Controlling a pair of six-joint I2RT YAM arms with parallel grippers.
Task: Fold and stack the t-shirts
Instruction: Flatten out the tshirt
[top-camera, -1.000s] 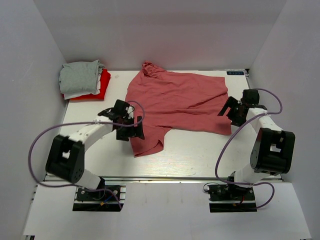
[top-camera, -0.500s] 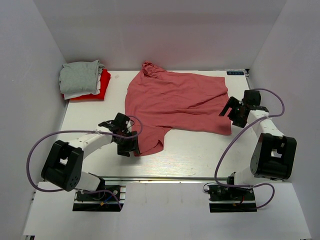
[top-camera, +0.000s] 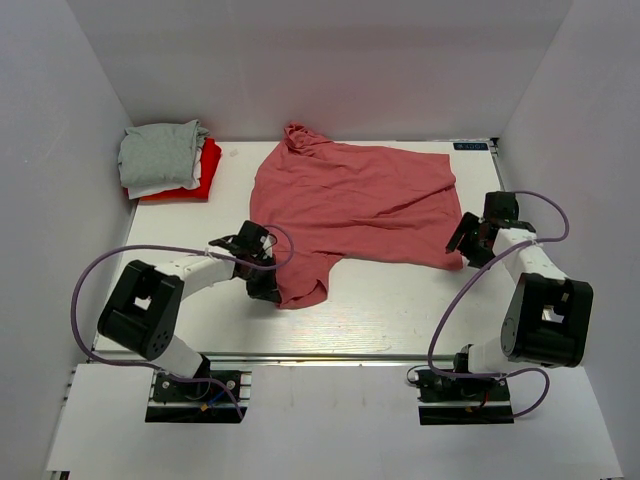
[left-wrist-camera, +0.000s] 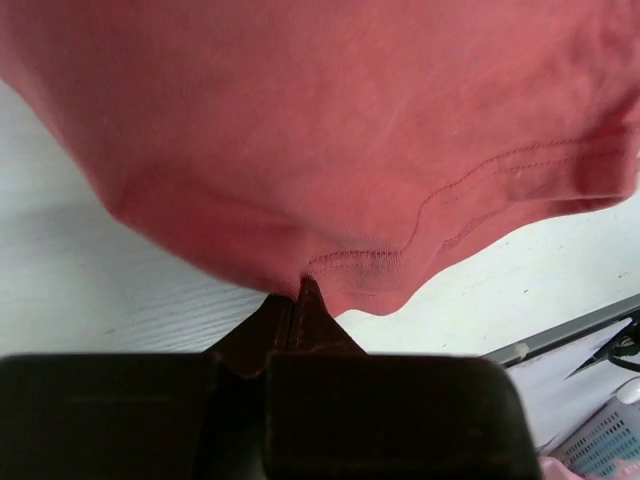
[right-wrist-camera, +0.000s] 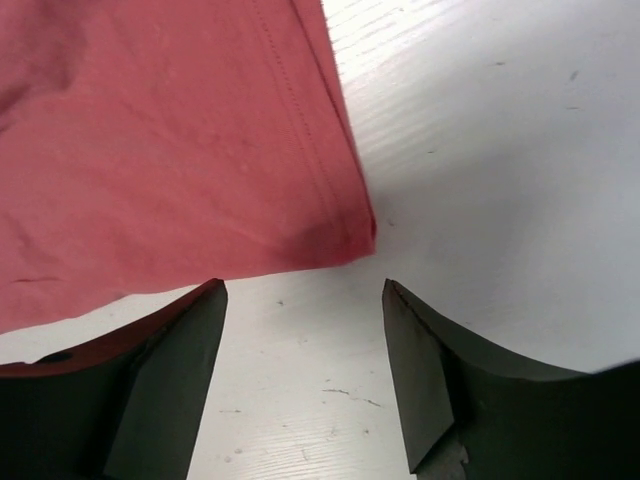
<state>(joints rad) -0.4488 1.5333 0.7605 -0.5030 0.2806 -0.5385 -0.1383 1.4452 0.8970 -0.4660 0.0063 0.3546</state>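
- Shirt of salmon-pink cloth, the pink t-shirt (top-camera: 350, 205), lies spread and slightly wrinkled on the middle of the white table (top-camera: 400, 305).
- Its long axis runs slantwise. The round neck (top-camera: 297, 135) points to the far left and the hem lies toward the right side.
- 1 sleeve (top-camera: 300, 283) juts toward the near edge.
- The left gripper (left-wrist-camera: 300, 295) has its fingers pressed together, pinching the stitched edge of that sleeve.
- The right gripper (right-wrist-camera: 300, 350) sits low over the table with its 2 fingers spread. The near-right hem corner (right-wrist-camera: 355, 235) lies just ahead of the gap, untouched.
- In the far-left corner sits a folded stack: the grey t-shirt (top-camera: 160, 152) on top, the white t-shirt (top-camera: 150, 188) under it, and the red t-shirt (top-camera: 205, 172) at the bottom.
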